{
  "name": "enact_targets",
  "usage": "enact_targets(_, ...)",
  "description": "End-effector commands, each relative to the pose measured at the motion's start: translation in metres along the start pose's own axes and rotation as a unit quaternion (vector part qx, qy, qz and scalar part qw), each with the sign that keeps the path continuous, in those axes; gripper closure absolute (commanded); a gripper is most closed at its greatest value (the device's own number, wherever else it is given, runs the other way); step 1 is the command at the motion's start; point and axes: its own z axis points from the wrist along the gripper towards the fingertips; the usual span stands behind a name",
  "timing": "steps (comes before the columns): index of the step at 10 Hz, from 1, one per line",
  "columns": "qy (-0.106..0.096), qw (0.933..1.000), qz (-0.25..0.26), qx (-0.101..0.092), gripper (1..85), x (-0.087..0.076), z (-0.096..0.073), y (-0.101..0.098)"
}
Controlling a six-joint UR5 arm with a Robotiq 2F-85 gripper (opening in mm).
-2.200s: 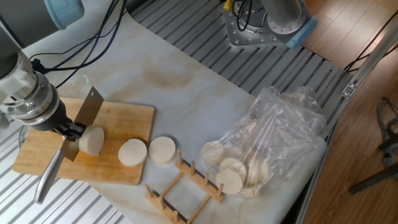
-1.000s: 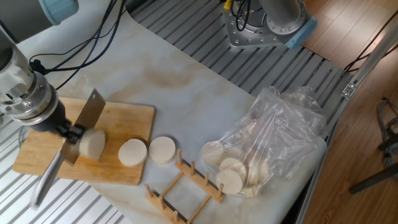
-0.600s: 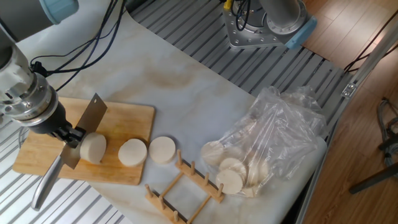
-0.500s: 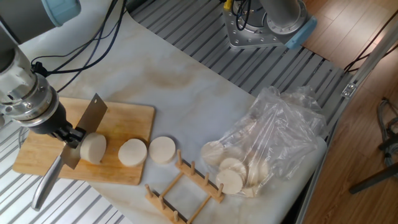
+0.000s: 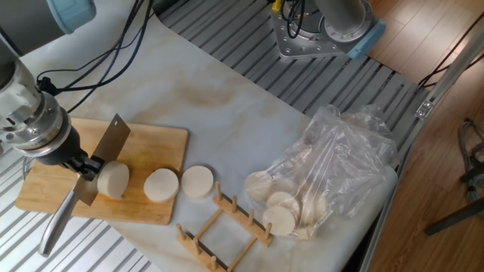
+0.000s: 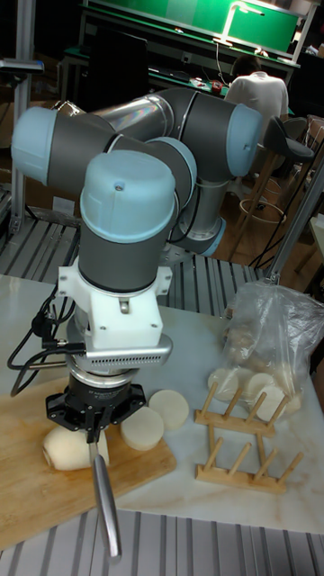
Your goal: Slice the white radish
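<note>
- The gripper [image 5: 85,162] is at the left edge of the fixed view, over the bamboo cutting board [image 5: 151,147]; its fingers are closed on the blade of a cleaver [image 5: 106,151]
- The blade of the cleaver is broad and grey, it stands tilted and reaches up and to the right from the gripper; its lower part is against the white radish [image 5: 113,180]
- The long metal handle [image 5: 54,223] goes down to the lower left, past the edge of the board
- The white radish lies on the board, in the lower left part of the fixed view, just right of the gripper; it is a short thick stump with the flat cut face turned toward the camera
- In the tall fixed view the radish [image 6: 67,447] shows at the lower left, partly hidden under the gripper [image 6: 94,430]
- One round slice [image 5: 161,184] lies near the right edge of the board, close to the radish but apart from it
- A second slice [image 5: 197,181] lies just off the board on the marble table top [image 5: 227,106], beside the first slice
- A small wooden rack [image 5: 223,227] with pegs stands at the lower centre, touching or almost touching the second slice
- A clear plastic bag [image 5: 333,166] with pale round slices inside lies at the right of the table
- In the tall fixed view the bag [image 6: 270,333] is behind the rack [image 6: 241,441]
</note>
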Motion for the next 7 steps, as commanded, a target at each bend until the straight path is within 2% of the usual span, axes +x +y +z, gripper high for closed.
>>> enact_targets(1, -0.005, 0.9999, 0.009, 0.000, 84.3, -0.001, 0.009, 0.006)
enact_targets(3, -0.004, 1.0000, 0.005, 0.002, 84.3, -0.001, 0.014, 0.003)
enact_targets(7, 0.020, 0.9998, -0.007, -0.001, 84.3, 0.009, -0.005, -0.003)
